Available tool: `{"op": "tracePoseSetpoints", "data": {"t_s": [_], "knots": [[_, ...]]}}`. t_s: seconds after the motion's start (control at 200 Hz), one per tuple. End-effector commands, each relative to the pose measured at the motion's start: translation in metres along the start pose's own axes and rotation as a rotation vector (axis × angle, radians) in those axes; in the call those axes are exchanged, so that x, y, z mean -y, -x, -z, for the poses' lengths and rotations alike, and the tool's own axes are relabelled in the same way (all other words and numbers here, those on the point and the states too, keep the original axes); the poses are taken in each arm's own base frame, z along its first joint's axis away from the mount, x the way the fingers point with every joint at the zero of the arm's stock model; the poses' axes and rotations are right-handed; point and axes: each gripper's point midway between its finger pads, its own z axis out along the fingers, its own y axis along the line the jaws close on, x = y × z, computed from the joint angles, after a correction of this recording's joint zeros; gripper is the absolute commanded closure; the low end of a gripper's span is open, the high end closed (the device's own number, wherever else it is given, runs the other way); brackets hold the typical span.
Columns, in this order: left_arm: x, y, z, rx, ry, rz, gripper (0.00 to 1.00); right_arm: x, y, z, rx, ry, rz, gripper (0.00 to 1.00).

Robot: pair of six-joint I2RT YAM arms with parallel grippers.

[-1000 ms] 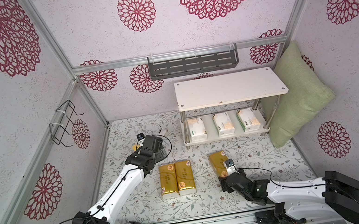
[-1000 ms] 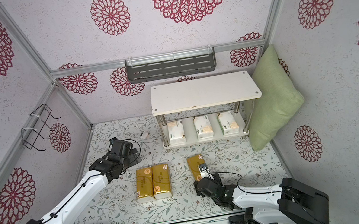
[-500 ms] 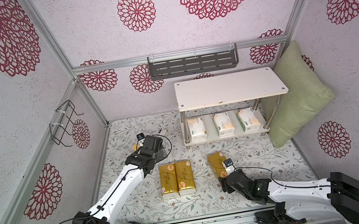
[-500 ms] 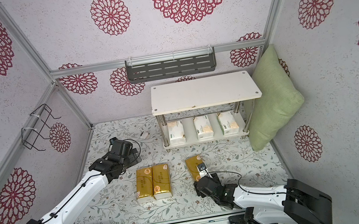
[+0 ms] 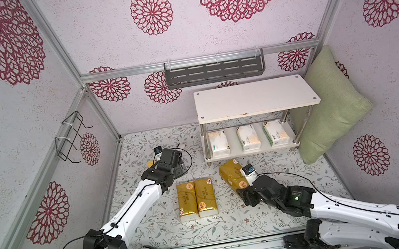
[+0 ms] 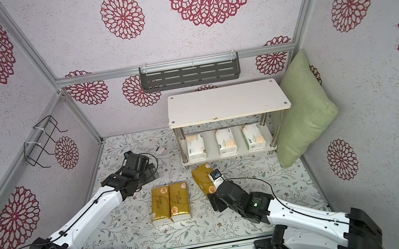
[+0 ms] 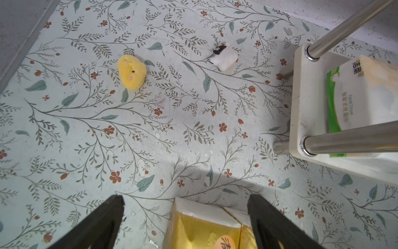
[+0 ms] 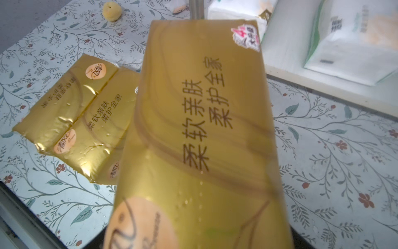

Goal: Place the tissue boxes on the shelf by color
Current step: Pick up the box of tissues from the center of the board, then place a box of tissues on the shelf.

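Clamping the near end of a shiny gold soft-wrap tissue pack, right tool sits wide on it. Pack's long axis runs from tool toward tabletop's far edge, far end just beside front-left leg of white two-tier chrome-legged shelf. Top board bare; three white green-print tissue packs fill lower board. Left tool wide, empty, by far ends of two other gold packs. Right arm nearer.

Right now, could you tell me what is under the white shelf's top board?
Three white tissue packs with green-orange print sit in a row on the lower white board; the top board hides whatever lies further back.
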Motion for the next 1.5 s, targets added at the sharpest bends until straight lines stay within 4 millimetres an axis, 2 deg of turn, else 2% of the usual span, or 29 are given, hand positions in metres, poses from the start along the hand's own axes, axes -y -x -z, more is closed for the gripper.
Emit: {"op": "tracePoseSetpoints", "data": {"t_s": [0.0, 0.655, 0.846, 1.006, 1.141, 1.296, 1.496], "knots": [[0.003, 0.009, 0.001, 0.02, -0.013, 0.009, 0.03, -0.001, 0.025, 0.022, 0.029, 0.031, 0.043, 0.23], [0.004, 0.007, -0.002, 0.015, -0.012, 0.003, 0.03, 0.029, 0.131, 0.124, 0.309, 0.003, 0.013, 0.25], [0.004, 0.009, -0.002, 0.019, -0.011, 0.004, 0.03, 0.047, 0.157, 0.143, 0.33, -0.1, 0.013, 0.26], [0.007, 0.012, -0.001, 0.023, -0.02, 0.002, 0.03, 0.062, 0.192, 0.163, 0.381, -0.182, 0.009, 0.26], [0.008, 0.013, -0.001, 0.023, -0.023, 0.002, 0.03, 0.082, 0.222, 0.167, 0.365, -0.28, 0.009, 0.26], [0.009, 0.014, 0.0, 0.026, -0.026, -0.001, 0.03, 0.104, 0.253, 0.155, 0.335, -0.326, 0.009, 0.26], [0.009, 0.019, 0.001, 0.034, -0.027, -0.009, 0.03, 0.156, 0.284, 0.155, 0.307, -0.396, -0.012, 0.26]]}}
